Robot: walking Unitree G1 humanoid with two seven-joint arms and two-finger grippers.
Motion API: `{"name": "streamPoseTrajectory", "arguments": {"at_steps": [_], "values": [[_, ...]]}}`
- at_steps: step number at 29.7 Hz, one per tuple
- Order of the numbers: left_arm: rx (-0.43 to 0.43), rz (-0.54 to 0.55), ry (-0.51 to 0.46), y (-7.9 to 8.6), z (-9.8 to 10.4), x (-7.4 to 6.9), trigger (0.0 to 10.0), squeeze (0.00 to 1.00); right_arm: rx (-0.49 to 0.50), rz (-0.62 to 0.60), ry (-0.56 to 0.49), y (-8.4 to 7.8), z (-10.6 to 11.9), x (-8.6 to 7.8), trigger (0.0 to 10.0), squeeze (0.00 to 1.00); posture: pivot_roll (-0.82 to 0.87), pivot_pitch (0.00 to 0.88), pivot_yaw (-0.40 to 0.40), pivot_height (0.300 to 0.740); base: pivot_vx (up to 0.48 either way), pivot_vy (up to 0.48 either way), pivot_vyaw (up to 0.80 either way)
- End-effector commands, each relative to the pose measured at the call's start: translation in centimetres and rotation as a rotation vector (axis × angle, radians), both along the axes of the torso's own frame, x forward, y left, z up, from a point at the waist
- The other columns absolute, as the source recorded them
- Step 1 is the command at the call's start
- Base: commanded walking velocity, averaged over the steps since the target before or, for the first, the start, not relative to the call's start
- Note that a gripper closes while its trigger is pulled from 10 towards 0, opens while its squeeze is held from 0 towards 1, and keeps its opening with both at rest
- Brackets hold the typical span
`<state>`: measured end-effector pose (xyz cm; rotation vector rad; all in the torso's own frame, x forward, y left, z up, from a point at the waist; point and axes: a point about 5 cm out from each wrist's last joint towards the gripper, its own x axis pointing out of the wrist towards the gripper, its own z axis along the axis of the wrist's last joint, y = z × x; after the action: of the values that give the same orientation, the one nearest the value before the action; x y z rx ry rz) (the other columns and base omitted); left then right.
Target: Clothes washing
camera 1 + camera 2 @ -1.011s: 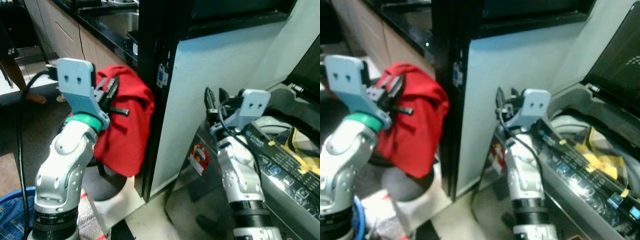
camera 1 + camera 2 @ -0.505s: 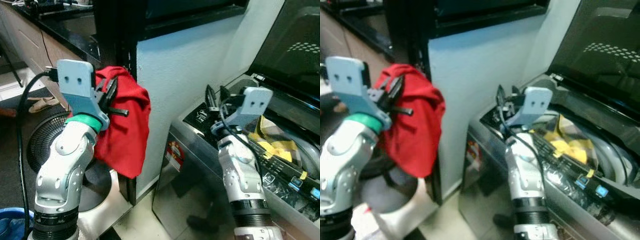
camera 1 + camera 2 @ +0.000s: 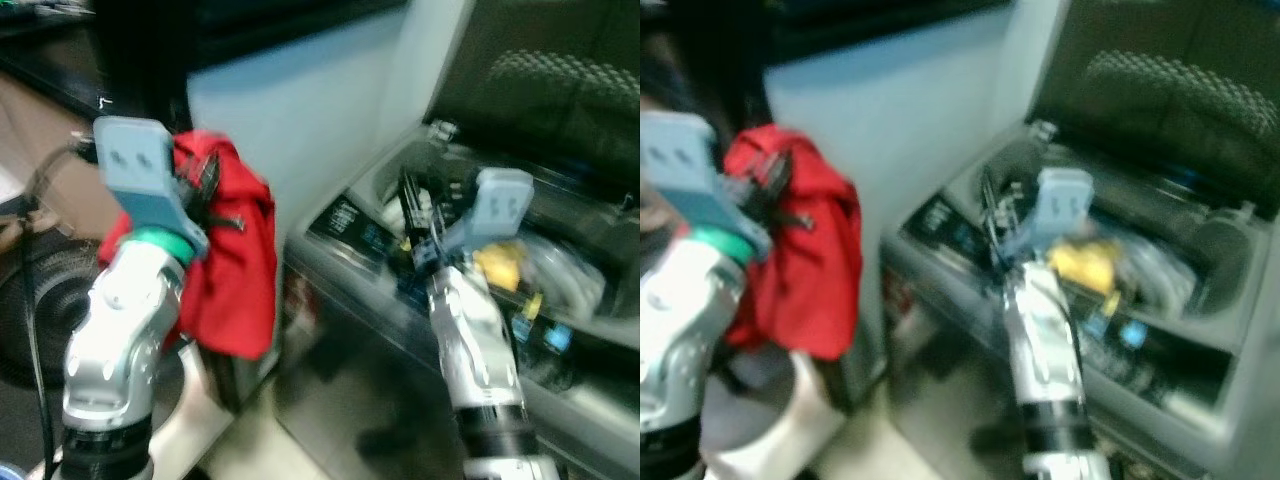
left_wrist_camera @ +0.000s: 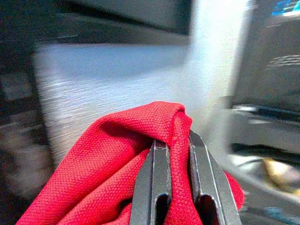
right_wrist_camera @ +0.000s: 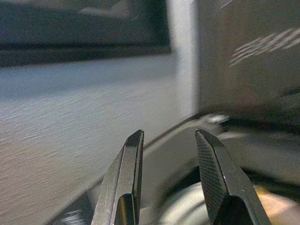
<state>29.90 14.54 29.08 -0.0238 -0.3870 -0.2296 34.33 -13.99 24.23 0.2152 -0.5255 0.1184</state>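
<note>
Red garment (image 3: 230, 270): held aloft, pinched in the left gripper (image 4: 172, 154), left of the washer.
Washing machine (image 3: 560, 330): lid raised, yellow cloth (image 3: 1085, 262) seen inside.
Right gripper (image 5: 169, 176): fingers spread, nothing held.
Progress: garment judged not yet loaded; dropping in and starting remain.

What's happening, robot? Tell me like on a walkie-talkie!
Left end effector shut on red cloth, held up. Right end effector open, empty, raised near the washing machine. Lid up, yellow item inside. View blurred; white wall beside the cloth.
</note>
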Motion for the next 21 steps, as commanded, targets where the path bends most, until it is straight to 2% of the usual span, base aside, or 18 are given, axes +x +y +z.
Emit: {"name": "streamPoseTrajectory", "arguments": {"at_steps": [1, 3, 21], "values": [[0.004, 0.003, -0.026, 0.09, 0.46, -0.27, 10.0, 0.0, 0.009, 0.017, 0.002, 0.39, -0.08, -0.05, 10.0, 0.0, 0.1, 0.056, -0.022, 0.715, 0.0, 0.0, 0.0], [0.004, 0.003, -0.026, 0.08, 0.46, -0.28, 10.0, 0.0, 0.011, 0.018, 0.005, 0.39, -0.11, -0.04, 10.0, 0.0, 0.1, 0.056, -0.023, 0.715, 0.0, 0.0, -0.8], [0.003, 0.005, -0.027, 0.07, 0.5, -0.3, 10.0, 0.0, 0.011, 0.011, 0.0, 0.35, 0.01, -0.03, 10.0, 0.0, 0.1, 0.057, -0.023, 0.715, 0.0, 0.0, 0.0]]}}
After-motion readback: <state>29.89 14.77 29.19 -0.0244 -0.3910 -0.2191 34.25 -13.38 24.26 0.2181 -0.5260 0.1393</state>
